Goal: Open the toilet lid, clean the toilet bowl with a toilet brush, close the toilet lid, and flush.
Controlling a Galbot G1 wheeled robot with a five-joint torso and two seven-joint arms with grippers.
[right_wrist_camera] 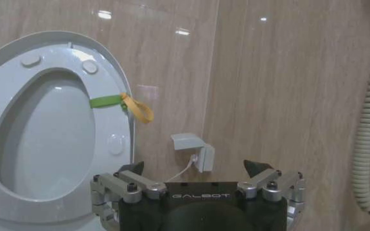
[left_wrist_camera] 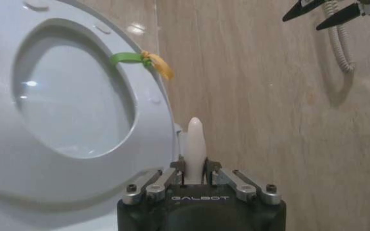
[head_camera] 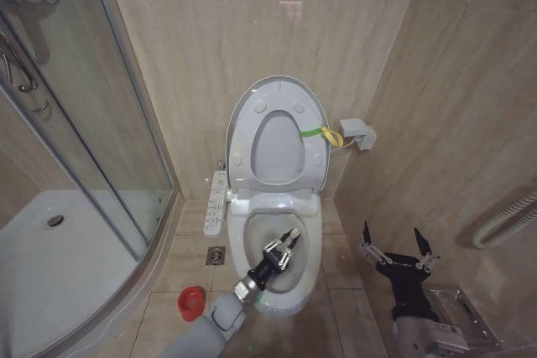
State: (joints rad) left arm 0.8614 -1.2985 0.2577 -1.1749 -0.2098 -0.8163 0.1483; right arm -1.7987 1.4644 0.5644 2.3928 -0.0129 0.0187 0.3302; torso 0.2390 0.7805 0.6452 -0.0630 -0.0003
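Your toilet lid (head_camera: 277, 136) stands raised against the tiled wall (head_camera: 201, 39) behind the toilet bowl (head_camera: 277, 232), with the ring seat (head_camera: 312, 153) lifted up along with it, and a yellow-green strap (head_camera: 323, 133) loops off the right edge of the pair. The bowl lies open directly below the lid. Over the bowl's middle you have the left gripper (head_camera: 289, 241), reached in from the bowl's front rim, its fingers closed around the white handle of the toilet brush (left_wrist_camera: 193, 147); the handle end pokes up past the fingers in the left wrist view, while the brush head is hidden. The red holder cup (head_camera: 192, 301) sits on the floor to the left of the bowl's front, near the shower tray (head_camera: 50, 249) and its glass door. A control panel (head_camera: 216, 203) runs along the bowl's left side. To the right of the bowl, in front of the right wall, the right gripper (head_camera: 398, 245) hangs with its fingers spread wide and nothing between them. A coiled hose (head_camera: 503, 220) hangs on the right wall beyond it.
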